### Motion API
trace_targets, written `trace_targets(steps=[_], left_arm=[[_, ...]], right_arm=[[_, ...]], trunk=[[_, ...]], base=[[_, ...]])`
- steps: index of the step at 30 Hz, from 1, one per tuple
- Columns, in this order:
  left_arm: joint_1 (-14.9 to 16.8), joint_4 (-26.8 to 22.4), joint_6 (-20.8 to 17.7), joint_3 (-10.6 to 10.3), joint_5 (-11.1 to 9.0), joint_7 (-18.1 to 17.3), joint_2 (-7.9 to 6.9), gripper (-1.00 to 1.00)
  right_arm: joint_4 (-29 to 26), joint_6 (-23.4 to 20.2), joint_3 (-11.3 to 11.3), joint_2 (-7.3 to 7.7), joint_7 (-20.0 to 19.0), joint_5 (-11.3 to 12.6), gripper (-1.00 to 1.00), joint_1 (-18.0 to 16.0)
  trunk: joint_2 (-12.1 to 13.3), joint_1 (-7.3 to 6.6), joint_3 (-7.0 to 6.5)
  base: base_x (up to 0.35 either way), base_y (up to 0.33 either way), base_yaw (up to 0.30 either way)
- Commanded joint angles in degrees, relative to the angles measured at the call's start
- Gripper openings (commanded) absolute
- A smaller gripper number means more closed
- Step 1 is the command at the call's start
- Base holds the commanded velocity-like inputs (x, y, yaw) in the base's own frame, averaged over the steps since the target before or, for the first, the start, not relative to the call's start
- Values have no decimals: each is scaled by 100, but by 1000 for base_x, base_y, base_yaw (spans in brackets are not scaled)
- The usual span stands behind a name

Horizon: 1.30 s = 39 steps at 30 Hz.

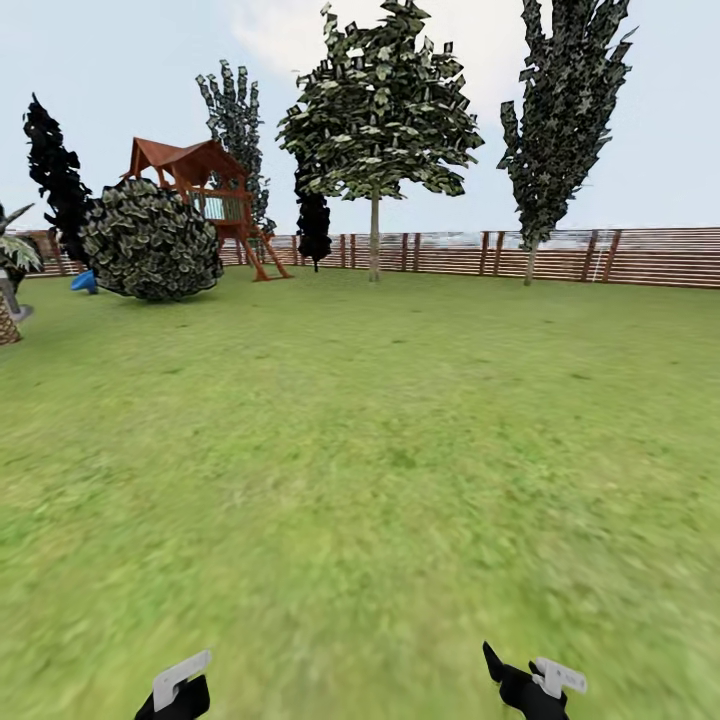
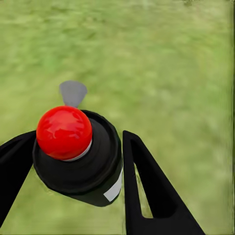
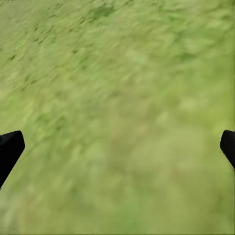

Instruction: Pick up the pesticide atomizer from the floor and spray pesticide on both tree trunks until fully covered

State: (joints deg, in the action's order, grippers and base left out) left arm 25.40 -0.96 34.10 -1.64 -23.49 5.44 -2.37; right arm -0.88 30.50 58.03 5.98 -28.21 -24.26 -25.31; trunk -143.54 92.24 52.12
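Atomizer (image 2: 78, 156), one, sits clamped between the left gripper (image 2: 73, 166) fingers, low in that wrist frame. Right gripper (image 3: 117, 147) is wide open, holding nothing, over grass (image 1: 380, 450). Two pale-trunked trees (image 1: 375, 240) (image 1: 530, 260) stand by the fence (image 1: 640, 256), upper right.

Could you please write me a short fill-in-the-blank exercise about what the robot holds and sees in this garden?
1. The left gripper is shut on the pesticide ____.
2. The knob on top of the atomizer is ____ in colour.
3. The right gripper is open over nothing but ____.
4. The wooden playset stands in front of the slatted ____.

Missing words: atomizer; red; grass; fence
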Motion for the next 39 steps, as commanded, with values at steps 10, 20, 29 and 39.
trace_targets(steps=[10, 20, 29, 39], left_arm=[[0, -1, 0, -3, 2, 1, 0, -100], [0, -1, 0, -3, 2, 1, 0, -100], [0, -1, 0, -3, 2, 1, 0, -100], [0, -1, 0, -3, 2, 1, 0, -100]], right_arm=[[0, 0, -1, 0, 0, 0, 100, 0], [0, 0, -2, 0, 0, 0, 100, 0], [0, 0, -2, 0, 0, 0, 100, 0], [0, 0, -1, 0, 0, 0, 100, 0]], trunk=[[0, 0, 0], [0, 0, 0], [0, 0, 0], [0, 0, 0]], base=[[306, -144, 0], [307, -144, 0], [307, -144, 0], [307, -144, 0]])
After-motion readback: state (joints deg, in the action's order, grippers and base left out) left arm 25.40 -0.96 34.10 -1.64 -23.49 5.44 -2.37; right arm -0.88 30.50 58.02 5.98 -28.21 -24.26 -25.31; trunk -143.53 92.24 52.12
